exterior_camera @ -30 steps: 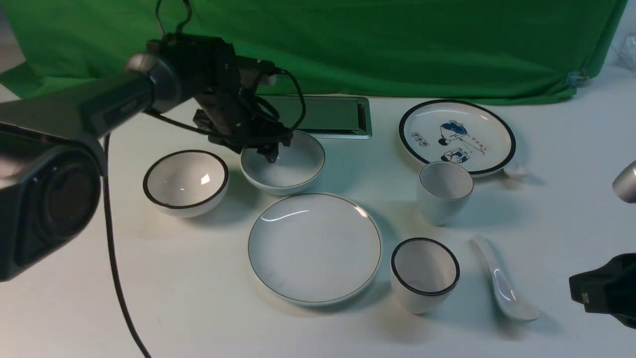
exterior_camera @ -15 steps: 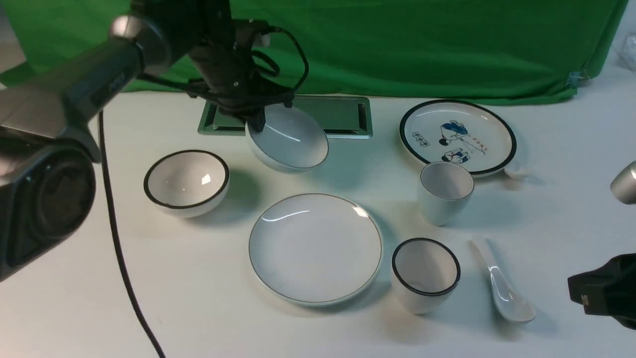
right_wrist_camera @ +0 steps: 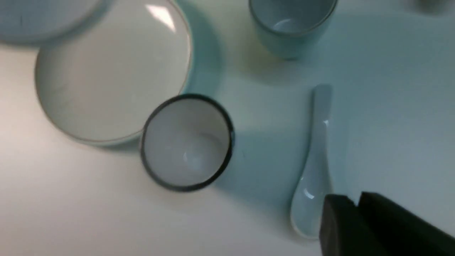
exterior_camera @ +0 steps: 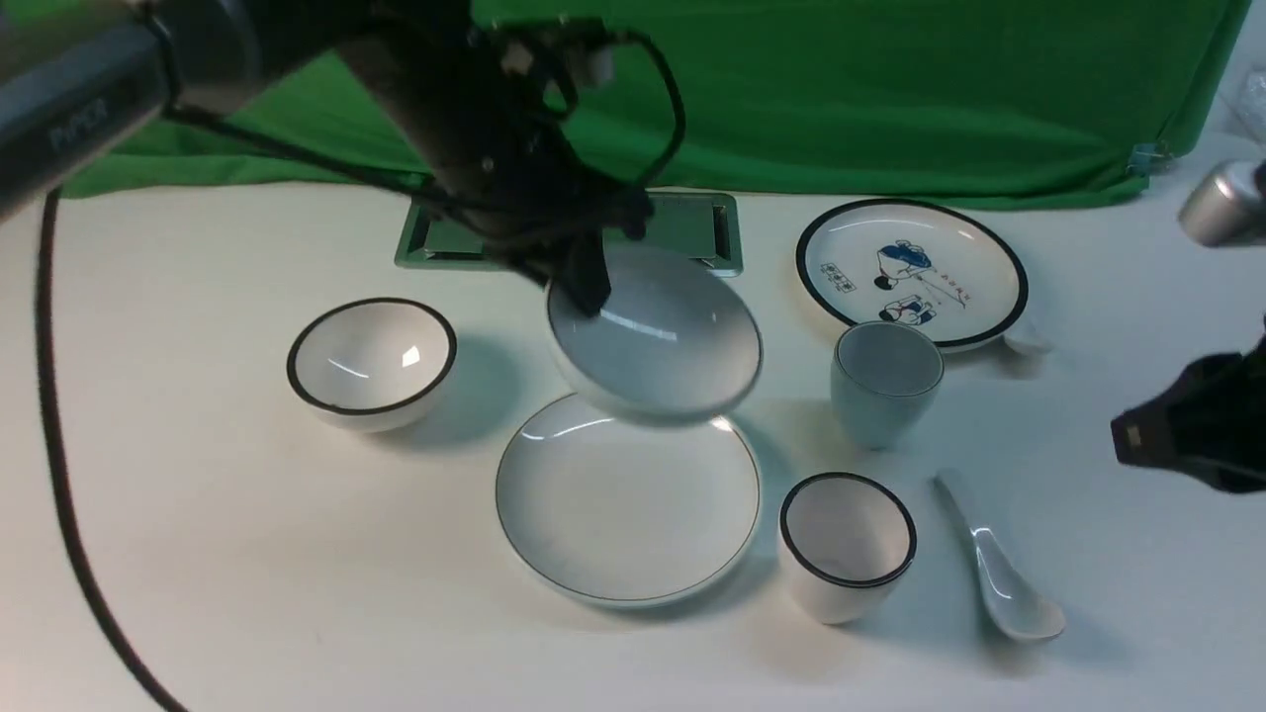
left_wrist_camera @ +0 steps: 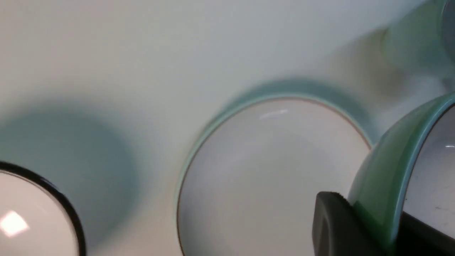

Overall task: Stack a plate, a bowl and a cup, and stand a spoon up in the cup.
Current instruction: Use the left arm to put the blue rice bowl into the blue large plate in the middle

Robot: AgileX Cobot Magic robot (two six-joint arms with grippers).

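1. While the bowl (exterior_camera: 663, 331) hangs tilted in the air, our left gripper (exterior_camera: 590, 297) pinches it by the rim, with most of the bowl reaching out to the right of the fingertips.
2. We see the plate (exterior_camera: 633, 519) lower than that gripper and on our nearer side of it; the raised bowl covers the plate's far edge in the front view.
3. Right of our left gripper, well apart from it, we have the cup (exterior_camera: 882, 396) standing upright, mouth up.
4. We find the spoon (exterior_camera: 1001, 583) on the table (exterior_camera: 297, 593), to the left of our right gripper (exterior_camera: 1128, 445), its scoop towards us and its handle pointing away.
5. Our right gripper has nothing in its grasp that we can see; we cannot tell whether its fingers are fully shut or slightly parted.
6. Left of our left gripper we see the black-rimmed bowl (exterior_camera: 371, 361); between our two grippers, beside the plate, stands the black-rimmed cup (exterior_camera: 846, 539).
7. Beyond our left gripper lies the green tray (exterior_camera: 692, 227), partly hidden by the arm.
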